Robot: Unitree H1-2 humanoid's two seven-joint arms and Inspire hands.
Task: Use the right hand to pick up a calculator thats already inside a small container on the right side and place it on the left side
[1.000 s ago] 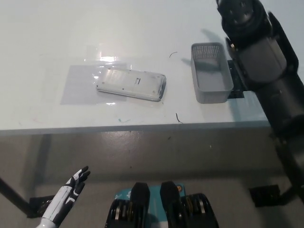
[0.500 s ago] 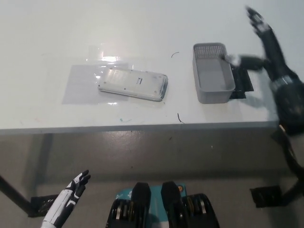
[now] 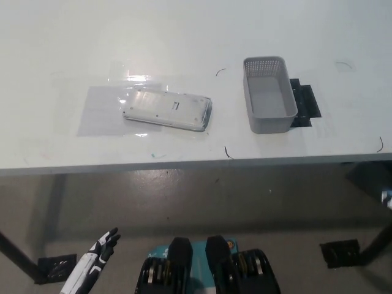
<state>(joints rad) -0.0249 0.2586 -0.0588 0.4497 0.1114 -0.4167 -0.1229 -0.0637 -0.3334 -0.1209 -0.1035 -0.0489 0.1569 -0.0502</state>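
The white left hand is seen at the lower left, below the tabletop edge, its fingers spread and empty, its arm cut off by the frame. The black right hand is out of view. On the tabletop the calculator lies face down on a clear sheet at the left, well apart from the small container, which stands empty at the right, partly hiding a black patch.

Open tabletop surrounds the calculator and the container, which sit well apart.
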